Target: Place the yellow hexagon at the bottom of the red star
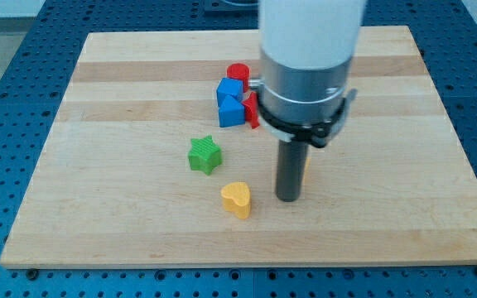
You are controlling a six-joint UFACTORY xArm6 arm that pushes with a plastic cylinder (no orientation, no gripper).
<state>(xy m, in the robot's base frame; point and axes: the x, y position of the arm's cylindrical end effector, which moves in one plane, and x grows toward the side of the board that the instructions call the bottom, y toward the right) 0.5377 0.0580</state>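
On the wooden worktop [122, 223], camera view: my tip [287, 199], a plain rod serving as end effector with no jaws to open or close, stands just right of a yellow heart-shaped block [237, 199]. A green star [204, 155] lies up-left of it; near the view's top cluster a red cylinder [238, 73], two blue blocks [230, 103] and a red block [252, 110], partly hidden by the arm. No yellow hexagon can be made out; an orange sliver [305, 170] shows behind the rod.

The arm's white upper body [311, 25] is cut off by the view's top edge and hides part of the board's far edge. Its metal collar [305, 91] covers most of a red block [252, 112] beside the blue blocks [231, 101], so that block's shape cannot be told. A sliver of orange [305, 170] shows behind the rod, too hidden to name.
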